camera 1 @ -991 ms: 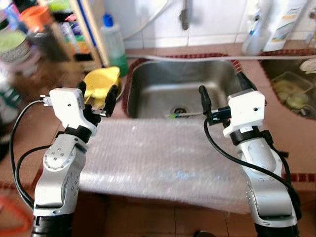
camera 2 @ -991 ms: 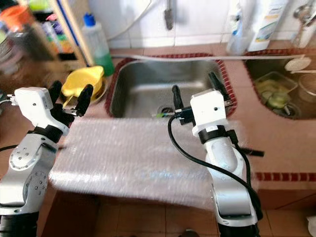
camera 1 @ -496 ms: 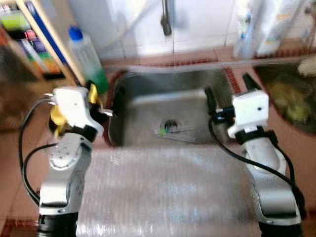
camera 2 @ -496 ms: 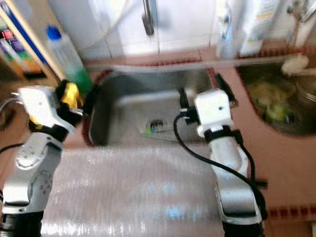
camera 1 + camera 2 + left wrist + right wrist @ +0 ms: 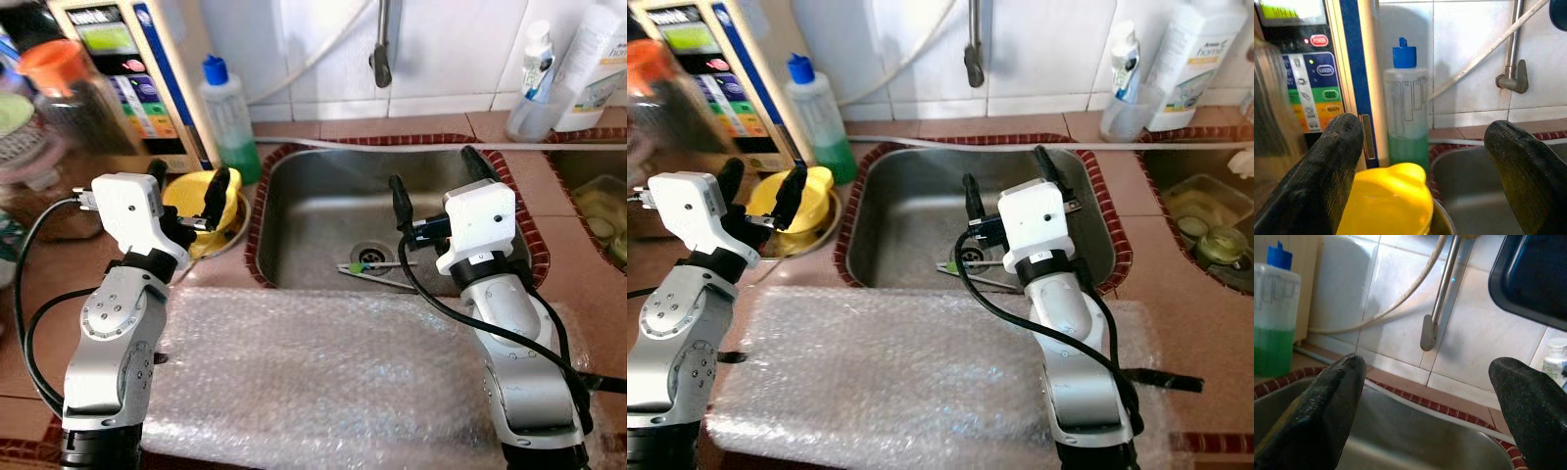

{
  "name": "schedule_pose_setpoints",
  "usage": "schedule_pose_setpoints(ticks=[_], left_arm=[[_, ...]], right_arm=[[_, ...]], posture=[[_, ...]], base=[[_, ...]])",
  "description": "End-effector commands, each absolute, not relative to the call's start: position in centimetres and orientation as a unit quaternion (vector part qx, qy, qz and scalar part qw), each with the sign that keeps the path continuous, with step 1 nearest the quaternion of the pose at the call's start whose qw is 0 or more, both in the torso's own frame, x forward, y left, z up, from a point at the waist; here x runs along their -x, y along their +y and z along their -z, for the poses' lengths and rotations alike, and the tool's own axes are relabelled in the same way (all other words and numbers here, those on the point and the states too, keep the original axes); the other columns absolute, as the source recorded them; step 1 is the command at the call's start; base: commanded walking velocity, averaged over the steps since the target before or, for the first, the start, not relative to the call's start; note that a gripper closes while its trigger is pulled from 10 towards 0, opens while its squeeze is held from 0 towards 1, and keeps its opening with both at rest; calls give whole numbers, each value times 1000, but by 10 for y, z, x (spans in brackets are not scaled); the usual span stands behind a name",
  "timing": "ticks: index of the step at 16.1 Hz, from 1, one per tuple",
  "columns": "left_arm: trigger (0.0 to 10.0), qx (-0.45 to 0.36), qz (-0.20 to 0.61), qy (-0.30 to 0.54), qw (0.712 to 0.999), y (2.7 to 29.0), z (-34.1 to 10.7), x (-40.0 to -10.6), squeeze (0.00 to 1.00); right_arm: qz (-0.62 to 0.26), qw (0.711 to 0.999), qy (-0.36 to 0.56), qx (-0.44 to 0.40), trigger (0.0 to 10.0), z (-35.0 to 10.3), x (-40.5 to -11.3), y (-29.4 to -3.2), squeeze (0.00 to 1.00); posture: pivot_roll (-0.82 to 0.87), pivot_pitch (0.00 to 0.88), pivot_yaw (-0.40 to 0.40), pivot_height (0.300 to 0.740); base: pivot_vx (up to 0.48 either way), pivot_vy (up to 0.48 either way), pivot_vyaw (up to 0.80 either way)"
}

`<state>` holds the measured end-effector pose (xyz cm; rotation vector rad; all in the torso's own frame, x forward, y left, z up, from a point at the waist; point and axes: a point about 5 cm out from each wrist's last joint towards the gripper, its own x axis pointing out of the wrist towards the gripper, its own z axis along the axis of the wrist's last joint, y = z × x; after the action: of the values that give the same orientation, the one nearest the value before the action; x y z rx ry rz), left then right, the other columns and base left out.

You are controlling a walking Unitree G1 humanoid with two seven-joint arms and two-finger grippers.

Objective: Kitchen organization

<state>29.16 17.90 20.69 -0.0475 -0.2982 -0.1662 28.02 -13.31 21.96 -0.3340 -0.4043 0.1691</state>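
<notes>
Left claw (image 5: 186, 186) spread apart above yellow jug (image 5: 204, 196), right claw (image 5: 434, 178) spread apart over sink (image 5: 323, 211), bubble wrap (image 5: 323, 377) on surface (image 5: 578, 284)

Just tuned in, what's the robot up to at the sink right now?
Nothing is held yet. The left gripper is open, raised in front of the yellow container beside the sink. The right gripper is open over the basin, where a green-tipped utensil lies near the drain. A sheet of bubble wrap covers the counter in front.
</notes>
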Motion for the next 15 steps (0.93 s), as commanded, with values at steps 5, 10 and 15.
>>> schedule_pose_setpoints(ticks=[5, 10, 15], left_arm=[[10000, -17, 42, -119, 992, 192, -201, -305, 0], [10000, -19, 17, -97, 995, 198, -198, -329, 0], [10000, -15, -55, -62, 996, 221, -192, -348, 0]], right_arm=[[-136, 959, -204, 143, 10000, -225, -283, -120, 0], [-223, 946, -199, 126, 10000, -226, -278, -98, 0], [-227, 947, -192, 123, 10000, -224, -279, -97, 0]], posture=[[-226, 165, 128, 740], [-242, 157, 124, 740], [-239, 157, 123, 740]], base=[[0, 0, 0], [0, 0, 0], [0, 0, 0]])
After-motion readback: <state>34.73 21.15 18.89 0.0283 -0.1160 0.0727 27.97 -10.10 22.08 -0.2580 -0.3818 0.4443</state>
